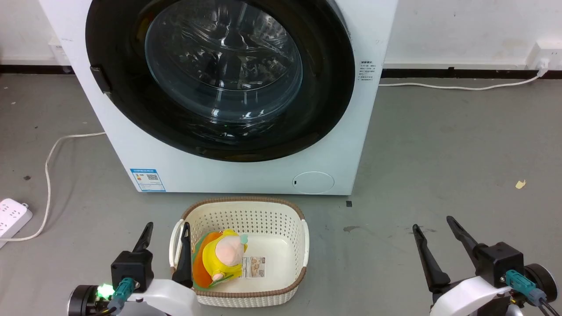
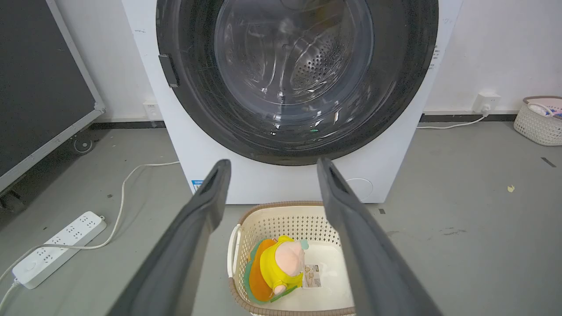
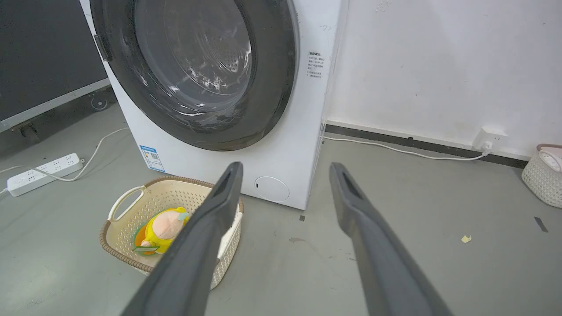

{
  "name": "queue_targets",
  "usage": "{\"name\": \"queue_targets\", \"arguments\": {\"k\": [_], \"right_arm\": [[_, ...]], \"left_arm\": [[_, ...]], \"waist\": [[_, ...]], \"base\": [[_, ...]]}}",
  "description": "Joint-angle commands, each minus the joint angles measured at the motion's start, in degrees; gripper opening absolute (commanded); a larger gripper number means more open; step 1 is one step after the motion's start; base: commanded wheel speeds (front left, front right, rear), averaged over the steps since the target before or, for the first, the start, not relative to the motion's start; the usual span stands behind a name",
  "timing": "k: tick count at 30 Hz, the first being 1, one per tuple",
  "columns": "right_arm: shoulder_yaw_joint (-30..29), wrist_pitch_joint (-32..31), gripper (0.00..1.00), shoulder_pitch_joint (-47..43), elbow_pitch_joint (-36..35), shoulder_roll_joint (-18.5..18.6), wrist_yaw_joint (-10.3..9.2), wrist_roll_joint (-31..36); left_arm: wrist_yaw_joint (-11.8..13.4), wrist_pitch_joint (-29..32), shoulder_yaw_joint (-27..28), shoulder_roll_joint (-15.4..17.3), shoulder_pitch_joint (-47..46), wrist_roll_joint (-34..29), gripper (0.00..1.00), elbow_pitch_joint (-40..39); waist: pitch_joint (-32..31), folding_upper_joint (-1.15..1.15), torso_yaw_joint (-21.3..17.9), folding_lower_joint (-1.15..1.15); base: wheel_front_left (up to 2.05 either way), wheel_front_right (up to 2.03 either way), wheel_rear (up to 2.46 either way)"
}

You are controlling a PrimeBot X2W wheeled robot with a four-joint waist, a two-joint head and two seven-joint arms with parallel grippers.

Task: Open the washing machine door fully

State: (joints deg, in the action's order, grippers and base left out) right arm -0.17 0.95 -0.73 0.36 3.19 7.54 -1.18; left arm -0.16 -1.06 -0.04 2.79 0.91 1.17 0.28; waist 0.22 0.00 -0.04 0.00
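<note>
Progress nil: washing machine door (image 1: pixel 219 79) shut, flush in the washing machine (image 1: pixel 246 175) at the floor's back edge. Both left gripper (image 1: pixel 167 224) and right gripper (image 1: pixel 432 222) spread, empty, well short of it; whole swing remains.

Clock on head view.
- 12: door (image 1: pixel 219 74) shut flush on washer (image 1: pixel 246 175). Its latch tab (image 1: pixel 100 79) is at 10, with bare white panel beside it.
- 6: basket (image 1: pixel 246 217) with toy (image 1: pixel 224 256) sits just before the washer and blocks the low straight line in.
- 7: left gripper (image 1: pixel 168 224), fingers spread. One finger overlaps the basket's handle; contact unclear.
- 2–5: bare floor (image 1: pixel 439 153). Right gripper (image 1: pixel 432 222), fingers spread, has open room ahead.
- 8–9: cord (image 1: pixel 47 171) and power strip (image 1: pixel 13 215) lie on the floor, well apart from the basket.
</note>
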Motion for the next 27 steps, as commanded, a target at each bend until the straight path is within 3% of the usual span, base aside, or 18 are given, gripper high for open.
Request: {"name": "queue_targets", "arguments": {"k": [1, 13, 24, 25, 26, 27], "right_arm": [[-0.1, 0.7, 1.00, 0.2, 0.0, 0.0, -0.01, -0.6], [-0.5, 2.1, 1.00, 3.2, 1.1, 0.2, -0.01, -3.3], [-1.2, 1.8, 1.00, 9.6, 2.3, 3.1, -0.02, -10.6], [-1.4, 1.6, 0.91, 10.2, 2.5, 3.3, -0.02, -11.4], [-1.5, 1.5, 0.11, 10.8, 2.8, 3.5, -0.02, -12.2], [-1.7, 1.3, 0.00, 11.5, 3.0, 3.8, -0.02, -13.0]], "left_arm": [[0.0, -0.6, -0.1, 0.0, 0.0, 0.3, 1.00, 0.0], [0.1, -2.0, -0.8, 0.0, -1.2, 1.1, 1.00, -0.3], [0.7, -3.3, -2.0, 0.0, -2.8, 2.2, 1.00, -1.2], [0.8, -3.4, -2.1, 0.0, -2.9, 2.3, 1.00, -1.3], [0.8, -3.6, -2.2, 0.0, -3.0, 2.4, 1.00, -1.3], [0.9, -3.7, -2.2, 0.0, -3.1, 2.5, 1.00, -1.3]], "waist": [[0.1, 0.00, 0.0, 0.00], [2.4, 0.00, 1.0, 0.00], [5.3, 0.00, 3.0, 0.00], [5.5, 0.00, 3.2, 0.00], [5.7, 0.00, 3.5, 0.00], [5.9, 0.00, 3.7, 0.00]], "base": [[0.00, 0.00, 0.00], [0.00, 0.00, 0.00], [0.00, 0.00, 0.00], [0.00, 0.00, 0.00], [0.00, 0.00, 0.00], [0.00, 0.00, 0.00]]}}
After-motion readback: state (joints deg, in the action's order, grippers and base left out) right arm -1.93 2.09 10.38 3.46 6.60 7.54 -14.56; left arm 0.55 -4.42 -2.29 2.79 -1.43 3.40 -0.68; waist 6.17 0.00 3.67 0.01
